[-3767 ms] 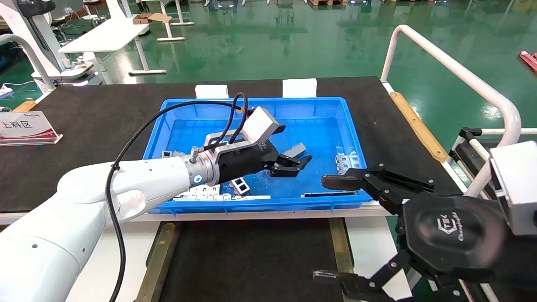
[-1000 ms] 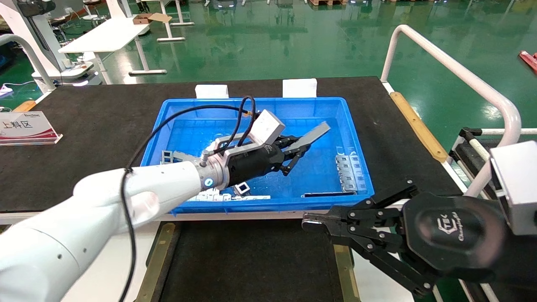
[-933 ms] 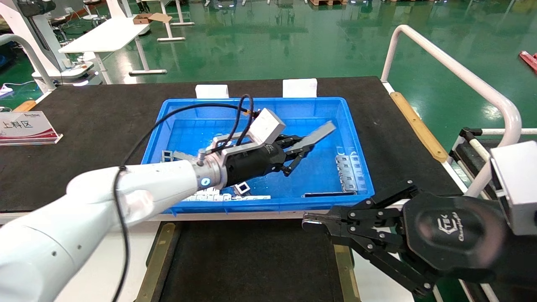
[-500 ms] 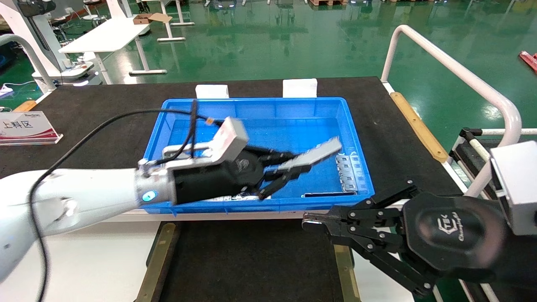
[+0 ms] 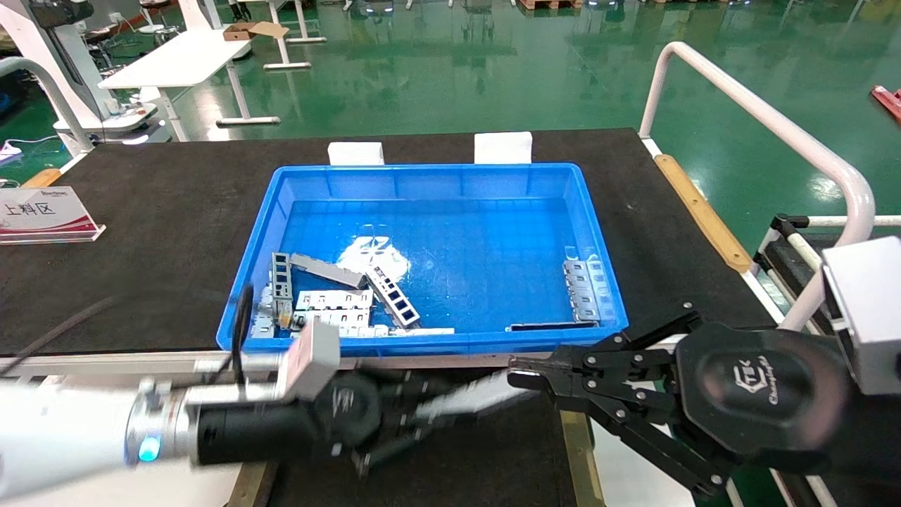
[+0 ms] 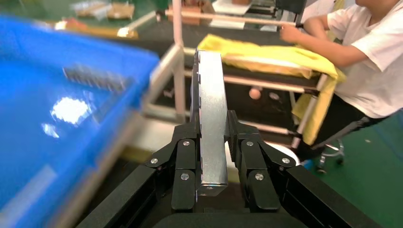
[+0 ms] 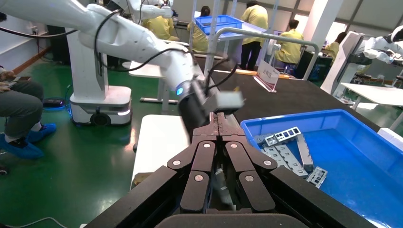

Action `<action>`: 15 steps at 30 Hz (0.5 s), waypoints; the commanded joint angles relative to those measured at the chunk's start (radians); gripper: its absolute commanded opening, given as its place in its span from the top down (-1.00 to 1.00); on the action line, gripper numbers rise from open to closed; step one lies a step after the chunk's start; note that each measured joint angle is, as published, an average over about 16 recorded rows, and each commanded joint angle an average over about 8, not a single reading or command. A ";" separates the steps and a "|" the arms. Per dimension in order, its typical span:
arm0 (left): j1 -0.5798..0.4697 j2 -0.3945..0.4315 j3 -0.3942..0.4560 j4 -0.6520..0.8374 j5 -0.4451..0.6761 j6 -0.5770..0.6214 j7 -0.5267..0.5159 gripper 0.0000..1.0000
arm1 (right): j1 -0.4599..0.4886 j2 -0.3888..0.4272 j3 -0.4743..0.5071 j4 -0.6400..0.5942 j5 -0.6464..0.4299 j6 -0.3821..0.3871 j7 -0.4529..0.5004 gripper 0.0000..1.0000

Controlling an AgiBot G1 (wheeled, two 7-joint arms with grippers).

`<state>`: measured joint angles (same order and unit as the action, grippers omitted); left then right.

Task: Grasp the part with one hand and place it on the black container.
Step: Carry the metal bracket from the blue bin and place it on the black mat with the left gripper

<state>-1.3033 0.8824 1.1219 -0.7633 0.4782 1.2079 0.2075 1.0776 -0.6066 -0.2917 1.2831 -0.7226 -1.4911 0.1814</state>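
Note:
My left gripper is shut on the part, a slim silver-grey metal channel, and holds it well above the black container, in front of the blue crate. In the left wrist view the part stands out straight between the pads, plain face showing, with the gripper clamped on its sides. The part's far end lies well below the tip of my right gripper. That gripper is shut and empty at the front right, and it also shows in the right wrist view.
The blue crate holds several loose metal channels at its front left and pale plates at its right. Brass rails edge the container. A white guard rail rises at the right. A sign stands far left.
My left arm has lifted the part out of the blue crate and swung it back over the black container. My right gripper closed earlier and has since stayed still.

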 commanded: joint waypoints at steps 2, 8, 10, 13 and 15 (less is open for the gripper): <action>0.062 -0.048 0.006 -0.081 -0.011 -0.053 -0.028 1.00 | 0.000 0.000 0.000 0.000 0.000 0.000 0.000 1.00; 0.200 -0.077 0.015 -0.205 -0.043 -0.233 -0.056 1.00 | 0.000 0.000 -0.001 0.000 0.000 0.000 0.000 1.00; 0.243 -0.072 0.018 -0.233 -0.053 -0.293 -0.059 1.00 | 0.000 0.000 -0.001 0.000 0.000 0.000 0.000 1.00; 0.300 -0.051 0.018 -0.262 -0.074 -0.382 -0.064 1.00 | 0.000 0.000 -0.001 0.000 0.001 0.000 0.000 1.00; 0.336 -0.031 0.013 -0.276 -0.096 -0.442 -0.073 1.00 | 0.000 0.000 -0.001 0.000 0.001 0.000 0.000 1.00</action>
<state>-0.9724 0.8604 1.1261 -1.0346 0.3712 0.7614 0.1307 1.0778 -0.6062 -0.2927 1.2831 -0.7219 -1.4907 0.1809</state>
